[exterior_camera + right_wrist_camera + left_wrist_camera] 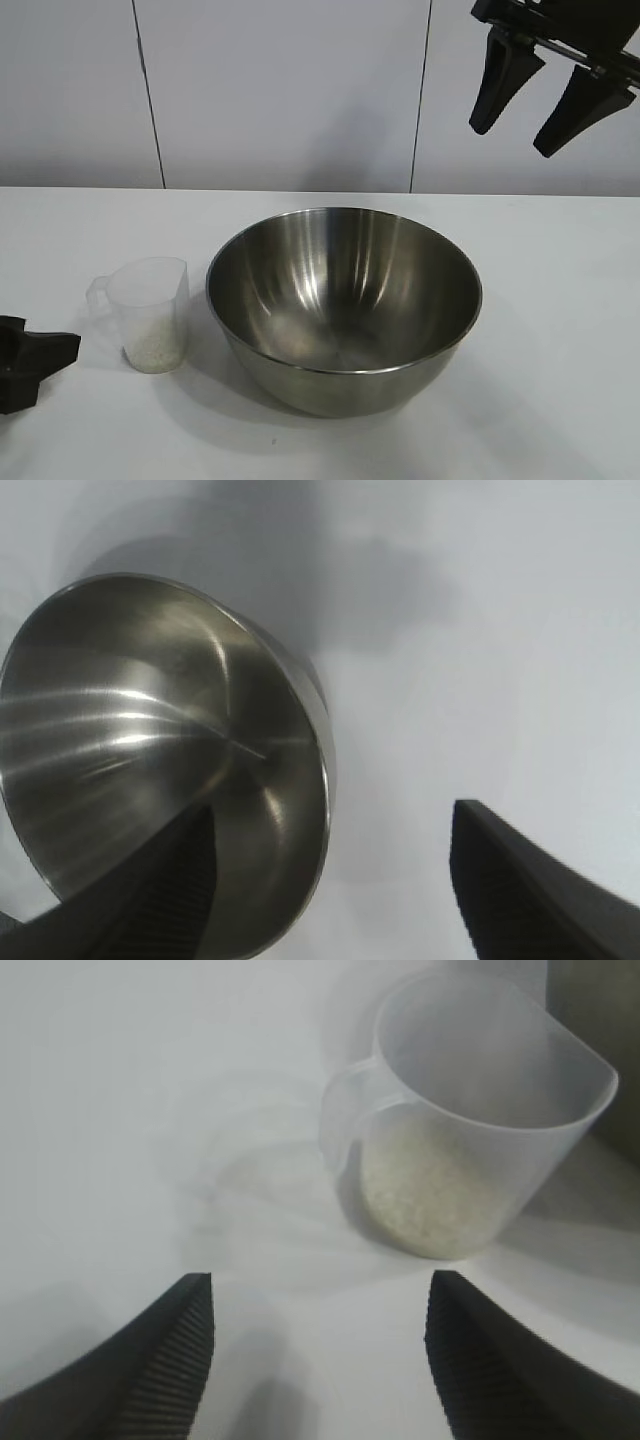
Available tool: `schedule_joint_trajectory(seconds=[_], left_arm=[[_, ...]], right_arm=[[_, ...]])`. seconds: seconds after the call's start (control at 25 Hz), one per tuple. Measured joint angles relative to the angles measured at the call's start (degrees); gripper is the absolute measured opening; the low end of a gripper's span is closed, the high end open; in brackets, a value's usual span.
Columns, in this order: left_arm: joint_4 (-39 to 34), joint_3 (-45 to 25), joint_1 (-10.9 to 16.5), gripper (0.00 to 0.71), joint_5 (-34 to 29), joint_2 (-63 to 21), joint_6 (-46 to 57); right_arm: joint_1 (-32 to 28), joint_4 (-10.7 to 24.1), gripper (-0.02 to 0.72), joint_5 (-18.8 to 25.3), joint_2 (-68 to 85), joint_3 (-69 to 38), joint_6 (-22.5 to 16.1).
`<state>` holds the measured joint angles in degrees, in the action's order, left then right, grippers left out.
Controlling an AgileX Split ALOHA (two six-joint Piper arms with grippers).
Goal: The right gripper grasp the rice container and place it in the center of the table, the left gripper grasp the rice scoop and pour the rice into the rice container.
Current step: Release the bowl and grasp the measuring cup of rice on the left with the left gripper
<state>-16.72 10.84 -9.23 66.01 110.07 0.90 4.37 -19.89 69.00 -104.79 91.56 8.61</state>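
The steel rice container [344, 305] stands empty at the middle of the white table [560, 330]. It also shows in the right wrist view [150, 750]. The clear plastic rice scoop [152, 313] stands upright just left of it, with white rice [425, 1190] in its bottom. My left gripper [30, 362] is open and low at the table's left edge, a short way from the scoop [460, 1120], with its fingers [175, 1360] apart. My right gripper [548, 105] is open and empty, raised high above the table at the back right.
A pale panelled wall [280, 90] stands behind the table. Bare tabletop lies to the right of the container and in front of it.
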Motion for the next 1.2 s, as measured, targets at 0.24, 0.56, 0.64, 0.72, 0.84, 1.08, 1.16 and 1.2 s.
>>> schedule_joint_trajectory(seconds=[0.24, 0.56, 0.64, 0.72, 0.84, 1.08, 1.16, 1.2], left_arm=[[0.2, 1.9, 0.0, 0.45, 0.2, 6.1, 2.8], [0.2, 4.9, 0.0, 0.45, 0.2, 7.8, 3.0], [0.4, 6.1, 0.0, 0.45, 0.2, 7.8, 3.0], [0.4, 7.3, 0.0, 0.45, 0.2, 7.8, 3.0], [0.4, 8.9, 0.0, 0.45, 0.1, 7.8, 3.7], [0.4, 11.4, 0.0, 0.449, 0.1, 7.8, 5.5], [0.4, 11.6, 0.0, 0.448, 0.1, 7.8, 6.0], [0.4, 11.6, 0.0, 0.435, 0.1, 7.8, 6.2]], right_arm=[[0.0, 0.0, 0.464, 0.0, 0.0, 0.0, 0.0], [0.0, 0.0, 0.464, -1.3, 0.0, 0.0, 0.0], [0.0, 0.0, 0.464, -1.4, 0.0, 0.0, 0.0], [0.0, 0.0, 0.464, -1.4, 0.0, 0.0, 0.0], [0.0, 0.0, 0.464, -1.4, 0.0, 0.0, 0.0], [0.0, 0.0, 0.464, -1.5, 0.0, 0.0, 0.0], [0.0, 0.0, 0.464, -1.5, 0.0, 0.0, 0.0], [0.0, 0.0, 0.464, -1.5, 0.0, 0.0, 0.0]])
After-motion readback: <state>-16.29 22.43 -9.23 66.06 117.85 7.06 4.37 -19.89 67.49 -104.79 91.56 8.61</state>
